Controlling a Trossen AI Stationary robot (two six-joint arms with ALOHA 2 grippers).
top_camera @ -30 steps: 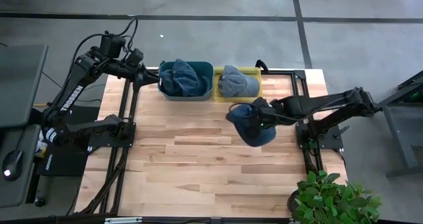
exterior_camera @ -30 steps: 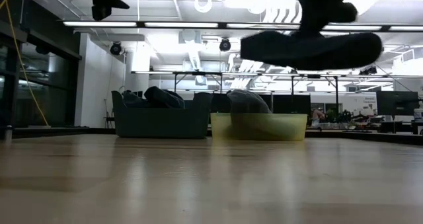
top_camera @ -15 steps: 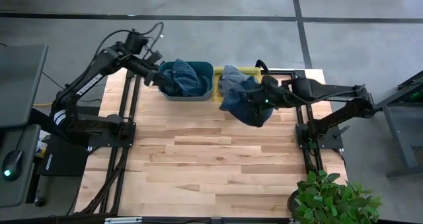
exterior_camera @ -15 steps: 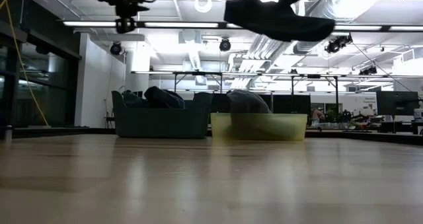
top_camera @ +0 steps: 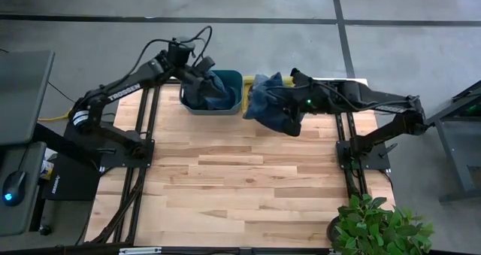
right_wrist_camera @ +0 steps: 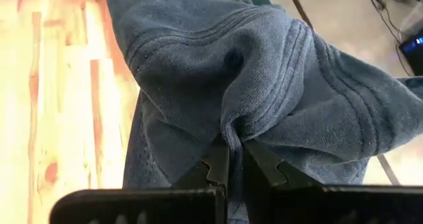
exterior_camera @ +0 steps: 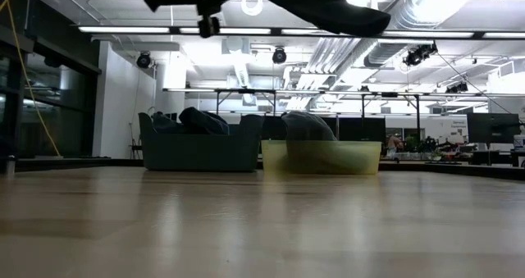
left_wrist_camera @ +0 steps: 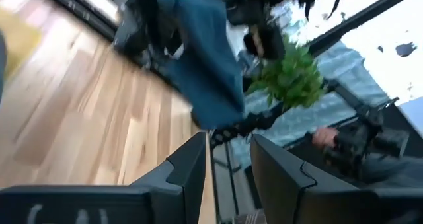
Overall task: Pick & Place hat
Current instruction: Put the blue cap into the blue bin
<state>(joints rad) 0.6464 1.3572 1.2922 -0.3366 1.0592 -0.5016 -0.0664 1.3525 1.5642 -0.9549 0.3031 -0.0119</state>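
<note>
- The blue hat (top_camera: 272, 108) hangs in the air at upper centre of the high view, over the yellow bin (top_camera: 288, 82) and the worktop (top_camera: 240, 180) just in front of it.
- The right pincer (right_wrist_camera: 230, 159) is clamped on a fold of the hat's fabric.
- Another hat (exterior_camera: 308, 126) lies in the yellow bin.
- The left pincer (top_camera: 201, 68) hovers above the teal bin (top_camera: 234, 80) of dark hats, its fingers (left_wrist_camera: 187, 168) narrowly apart and holding nothing.
</note>
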